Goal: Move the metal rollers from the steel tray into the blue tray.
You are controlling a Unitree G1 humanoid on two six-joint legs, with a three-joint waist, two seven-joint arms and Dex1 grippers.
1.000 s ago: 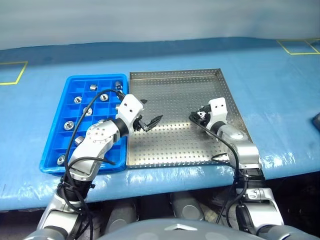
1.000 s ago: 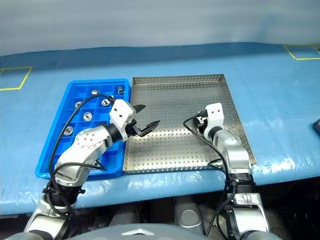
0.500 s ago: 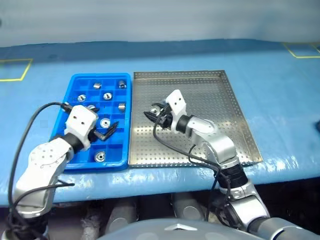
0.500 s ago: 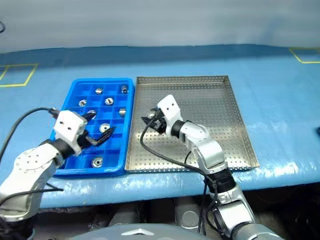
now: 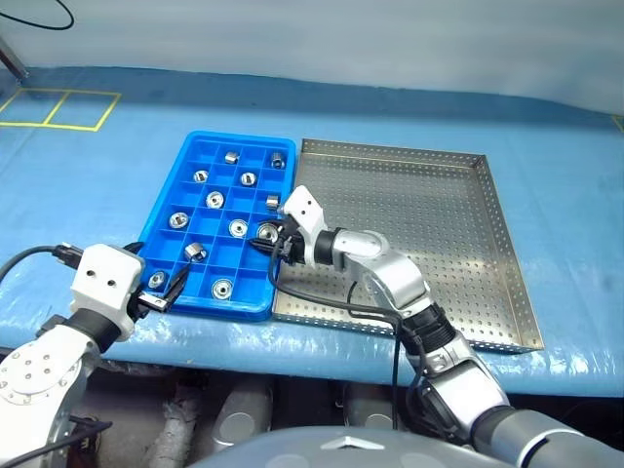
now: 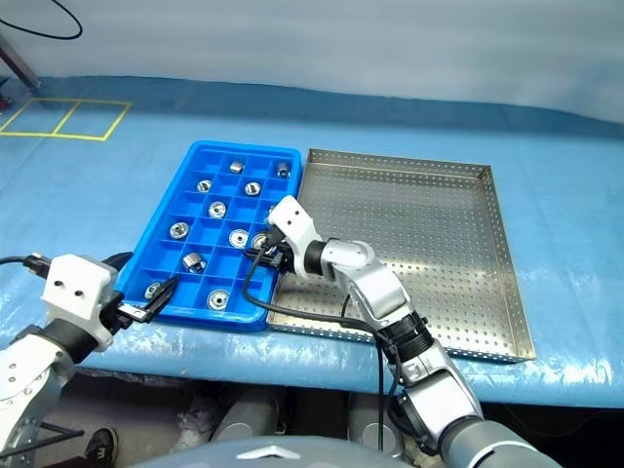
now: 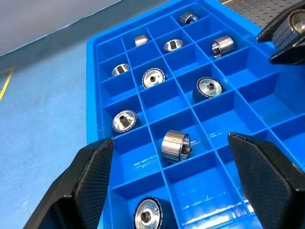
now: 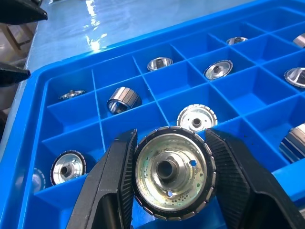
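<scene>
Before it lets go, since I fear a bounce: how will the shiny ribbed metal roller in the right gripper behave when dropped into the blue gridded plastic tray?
The shiny ribbed metal roller looks solid, so probably stiff and heavy for its size. Being round, it may roll, though the blue gridded plastic tray's walls should stop it.

We note a broad surface (image 5: pixel 546 185) covered in a pale blue sheet with a slight sheen, wrinkled and glossy along its near edge. A darker blue band (image 5: pixel 390 97) runs across the far side of the cover. Yellow tape lines (image 5: pixel 58 109) mark out rectangles at the far left corner. Behind the surface hangs a plain pale grey backdrop (image 6: pixel 341 39), which may be cloth or a wall; we cannot tell. A thin black cable (image 5: pixel 39 15) loops across it at the upper left. Lighting is even and diffuse, with soft highlights on the cover.
</scene>
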